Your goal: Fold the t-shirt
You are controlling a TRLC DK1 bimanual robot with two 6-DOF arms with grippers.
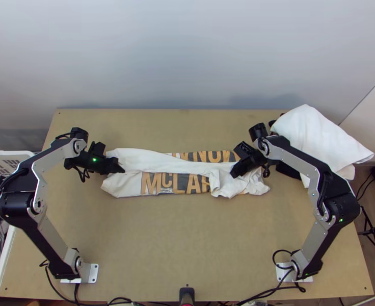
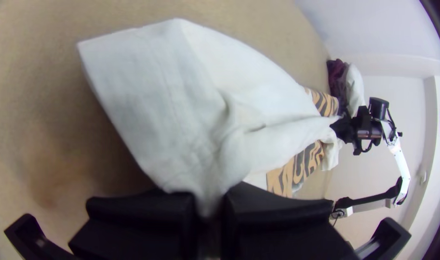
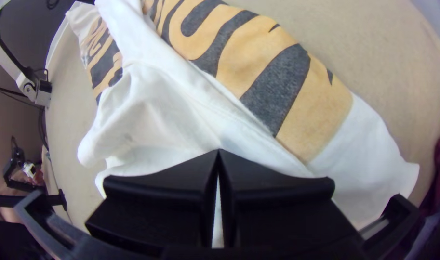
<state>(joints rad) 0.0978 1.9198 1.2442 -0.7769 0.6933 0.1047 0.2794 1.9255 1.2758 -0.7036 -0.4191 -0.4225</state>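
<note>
On a light wooden table [image 1: 187, 245], across its middle toward the far side, lies a white t-shirt with an orange-and-dark print [image 1: 126, 186], folded into a long, uneven strip and bunched near its right end. Left of the table's centre, the black left gripper [image 1: 121, 169] pinches white cloth at the shirt's left end. Right of centre, the black right gripper [image 1: 233, 175] is closed on the bunched white cloth. White fabric [image 1: 315, 135] lies over the table's far right corner.
</note>
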